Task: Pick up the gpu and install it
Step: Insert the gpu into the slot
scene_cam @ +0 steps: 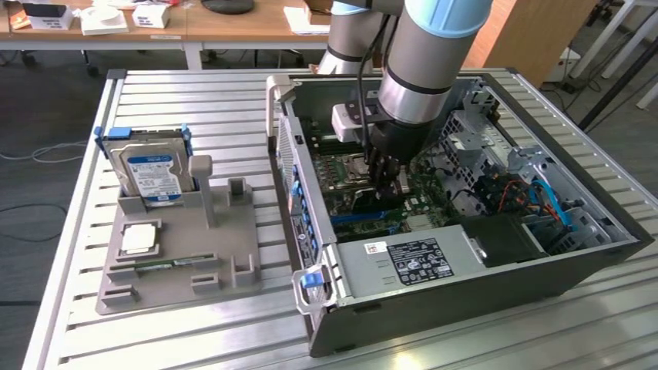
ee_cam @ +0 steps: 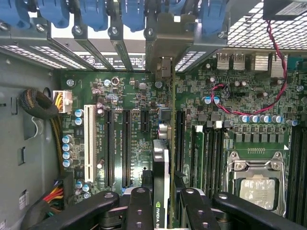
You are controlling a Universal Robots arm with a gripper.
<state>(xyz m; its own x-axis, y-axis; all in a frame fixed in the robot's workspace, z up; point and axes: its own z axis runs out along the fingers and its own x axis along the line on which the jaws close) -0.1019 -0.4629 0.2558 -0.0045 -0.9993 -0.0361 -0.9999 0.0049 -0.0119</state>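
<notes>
In the exterior view, the big silver and blue robot arm [scene_cam: 421,54] reaches down into the open dark grey metal computer case [scene_cam: 463,297] in the middle of the frame. Its black gripper [scene_cam: 384,185] is low inside, over the green circuit board [scene_cam: 344,173]. Just under the fingers is the gpu [scene_cam: 362,203], a thin flat black card (from here it looks like a dark lump). At the exterior view's left, a silver hard drive with a blue label [scene_cam: 152,173] stands upright in a grey plastic holder [scene_cam: 175,262] on the slatted metal table [scene_cam: 62,254].

In the wrist view, the gripper [ee_cam: 165,211] has its black fingers [ee_cam: 139,206] clamped on the gpu [ee_cam: 161,167], one on each side. The card stands on its thin edge over the green board, between long black slots [ee_cam: 125,148]. Its silvery metal bracket [ee_cam: 165,72] reaches the case wall, near the blue plastic clips [ee_cam: 93,12].
</notes>
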